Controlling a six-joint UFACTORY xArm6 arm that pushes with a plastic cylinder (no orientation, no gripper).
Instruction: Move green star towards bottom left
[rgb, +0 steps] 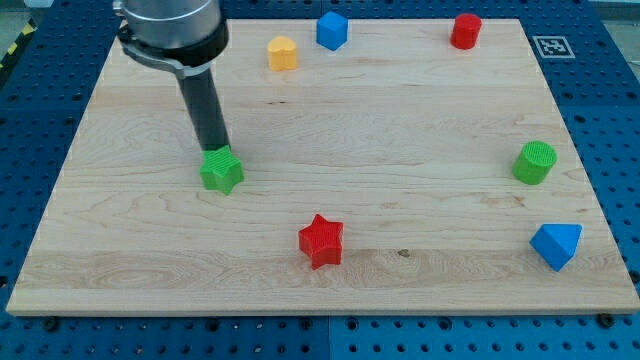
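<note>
Just below my tip sits the green star, touching it, left of the counter's middle. Down-right of both lies a red star; nothing blocks the bottom-left side.

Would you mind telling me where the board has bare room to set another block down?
The widest bare patch is mid-board, bordered by the green star, red star, green cylinder and the top-row blocks. The bottom left corner below the green star is also bare. My tip sits against the green star's top side, so it is crowded there.
</note>
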